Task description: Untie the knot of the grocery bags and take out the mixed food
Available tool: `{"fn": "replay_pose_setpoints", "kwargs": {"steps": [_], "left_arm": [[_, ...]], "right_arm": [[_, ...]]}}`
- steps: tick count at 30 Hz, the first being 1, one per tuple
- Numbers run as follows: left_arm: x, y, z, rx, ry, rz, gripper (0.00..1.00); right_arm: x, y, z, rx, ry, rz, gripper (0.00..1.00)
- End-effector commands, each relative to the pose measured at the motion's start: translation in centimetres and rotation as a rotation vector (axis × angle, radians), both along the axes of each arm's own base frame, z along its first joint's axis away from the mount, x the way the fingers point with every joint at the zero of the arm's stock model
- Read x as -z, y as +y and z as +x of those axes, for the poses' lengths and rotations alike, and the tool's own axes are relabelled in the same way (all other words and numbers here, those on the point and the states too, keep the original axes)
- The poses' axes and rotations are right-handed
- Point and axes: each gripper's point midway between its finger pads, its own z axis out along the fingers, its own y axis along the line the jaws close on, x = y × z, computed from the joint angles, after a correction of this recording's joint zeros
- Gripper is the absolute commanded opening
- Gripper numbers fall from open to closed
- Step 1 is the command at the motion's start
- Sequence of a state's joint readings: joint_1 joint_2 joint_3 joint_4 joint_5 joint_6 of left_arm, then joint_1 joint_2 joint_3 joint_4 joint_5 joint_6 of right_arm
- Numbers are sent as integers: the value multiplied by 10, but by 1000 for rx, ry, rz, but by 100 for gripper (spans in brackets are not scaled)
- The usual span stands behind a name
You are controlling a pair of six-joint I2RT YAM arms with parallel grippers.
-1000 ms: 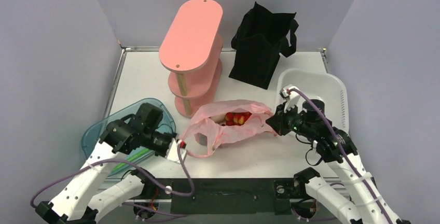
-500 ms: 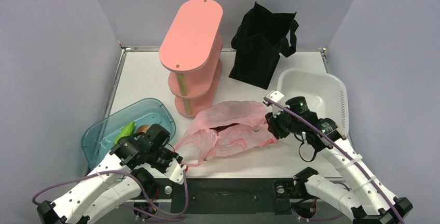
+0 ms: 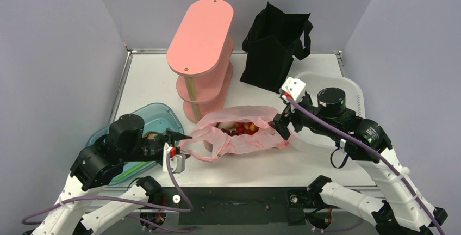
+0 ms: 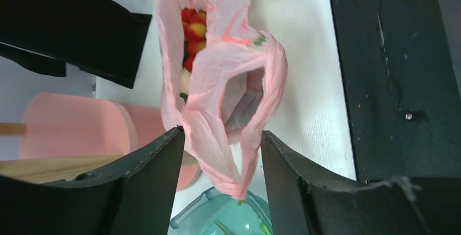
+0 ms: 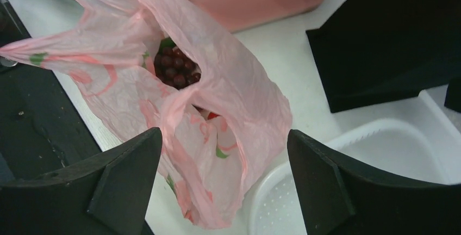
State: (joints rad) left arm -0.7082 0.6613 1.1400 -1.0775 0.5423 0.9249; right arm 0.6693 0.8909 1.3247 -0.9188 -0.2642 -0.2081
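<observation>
Pink plastic bag [image 3: 239,137] lies mouth-open at the centre of the overhead view, with small red and yellow fruits [image 3: 245,128] showing inside. The black tote [image 3: 274,47] stands upright behind it, right of centre at the top. The left gripper [image 3: 184,137] sits at the bag's left end and the right gripper [image 3: 279,127] at its right end. A teal tray [image 3: 163,116] is at lower left and a white basket [image 3: 356,93] at right.

From the left wrist, the jaws stand spread and pinch nothing. A slack handle loop lies in line with the gap; whether it brushes a finger cannot be told.

From the right wrist, the jaws gape wide over the bag's other end, gripping nothing. A dark grape bunch [image 5: 174,69] shows in the opening, left of centre.

The knot looks undone, so the work appears to be heading toward tying the bag shut. The next move calls for both grippers to close on the bag's ends.

Red and green print on the crumpled film cannot be read, and no brand shows.
</observation>
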Motion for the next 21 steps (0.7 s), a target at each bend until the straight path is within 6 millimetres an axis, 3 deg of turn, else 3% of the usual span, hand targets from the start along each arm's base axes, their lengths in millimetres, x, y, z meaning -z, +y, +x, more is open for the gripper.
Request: {"fn": "replay_pose_setpoints", "kwargs": {"steps": [1,3,6,9,12,16,18,21], "left_arm": [[-39,-11,-3,2,2,-127,52],[-40,-10,-5,28,-31,-110,53],[-21,0,-18,123,-72,-16,54],[-27,-2,-11,95,-90,-36,54],[-50,-22,7,73,-90,-110,54],[-54,-45,18,113,-59,-129,54],[-53,-55,17,157,-68,-136,54],[-39,-75,-4,285,-111,-103,55]], "right_arm": [[-25,26,13,-62,-83,7,81],[-35,42,14,-104,-117,12,81],[-42,65,15,-155,-162,4,81],[-27,95,13,-216,-142,-42,81],[9,114,5,-277,-75,-107,82],[71,110,6,-286,-16,-245,82],[85,102,20,-239,-36,-303,82],[99,84,46,-136,-56,-388,80]]}}
